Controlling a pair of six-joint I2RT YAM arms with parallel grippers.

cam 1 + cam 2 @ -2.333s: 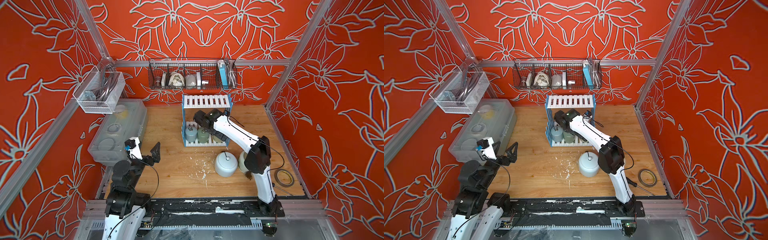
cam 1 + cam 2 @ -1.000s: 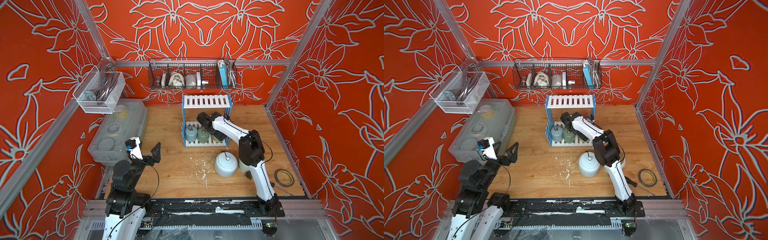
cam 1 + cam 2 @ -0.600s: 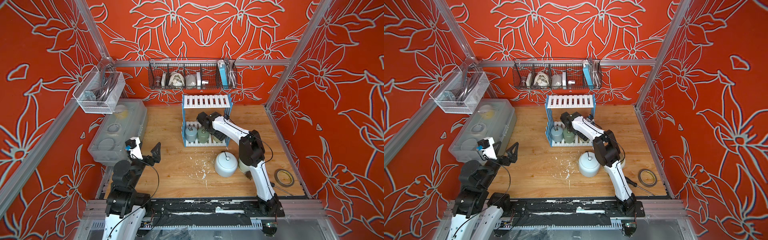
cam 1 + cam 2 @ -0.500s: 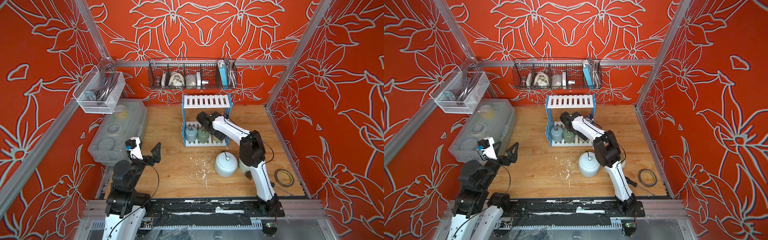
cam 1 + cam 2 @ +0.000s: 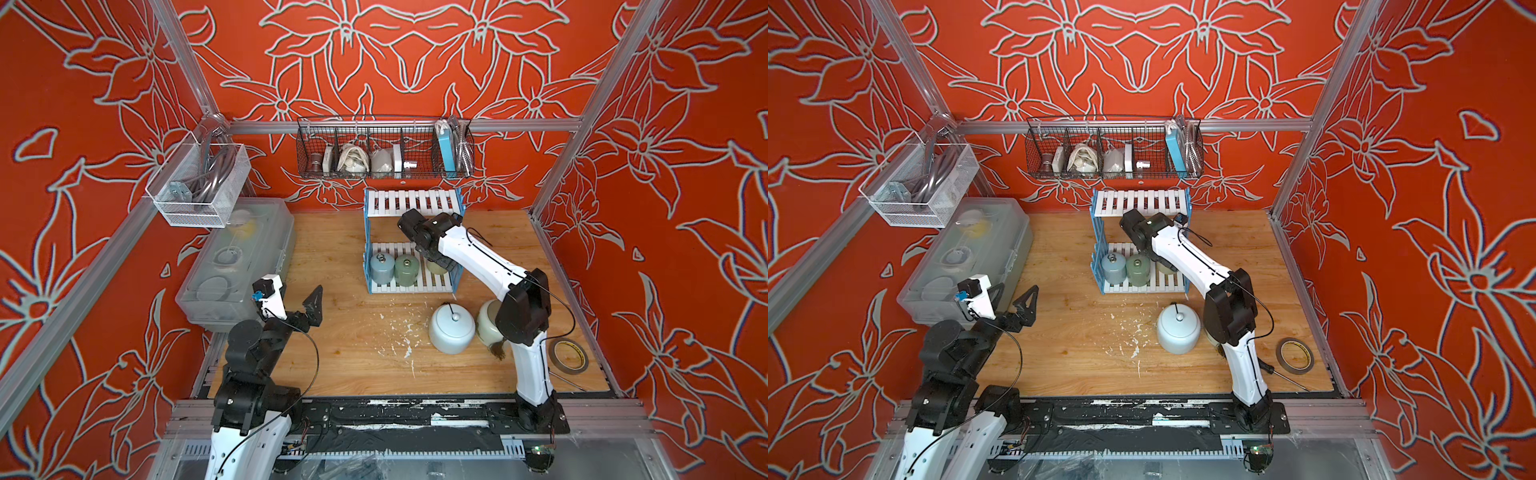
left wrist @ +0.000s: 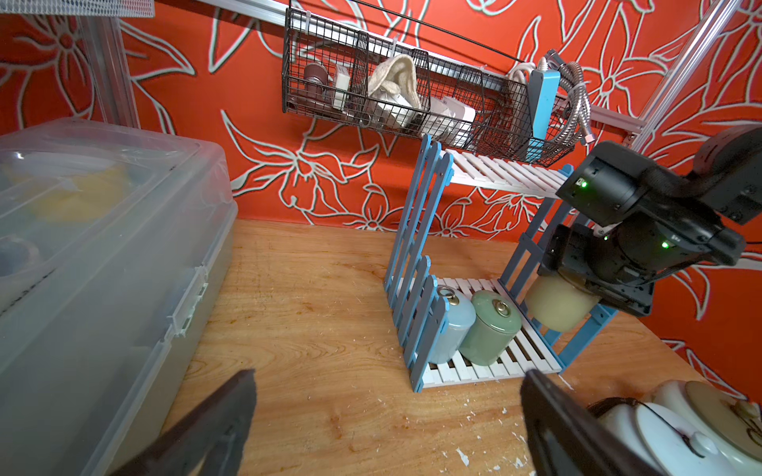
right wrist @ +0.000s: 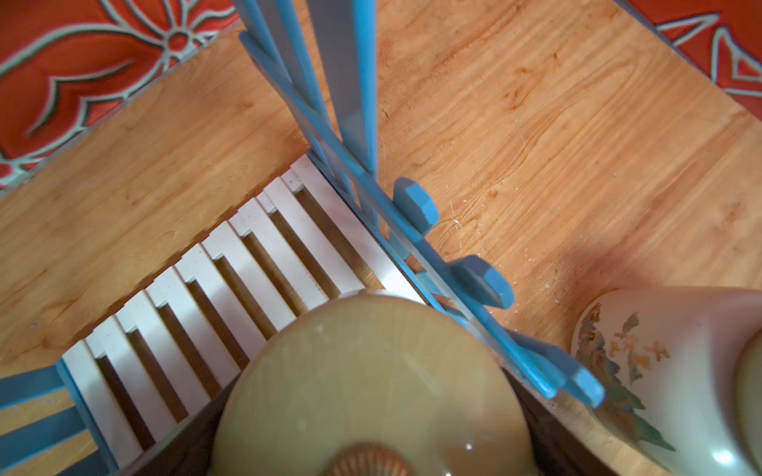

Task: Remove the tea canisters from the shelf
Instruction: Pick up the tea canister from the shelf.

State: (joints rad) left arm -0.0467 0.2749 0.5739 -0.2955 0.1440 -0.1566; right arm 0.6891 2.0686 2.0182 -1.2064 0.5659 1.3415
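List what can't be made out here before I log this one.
- Right pincer: tips hidden under the right arm in both top views.
- Olive jar: lid ring cut off by the right wrist view's edge.
- Cream jar: mostly behind the right arm in both top views.

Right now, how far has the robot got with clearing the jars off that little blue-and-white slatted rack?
Done: the large pale-blue jar with a knob and the large cream leaf-painted jar stand on the wooden table. In hand: the right gripper is closed around the small olive canister at the lower tier of the rack. Left: the small grey-blue canister and small green canister beside it. The left gripper hangs open.
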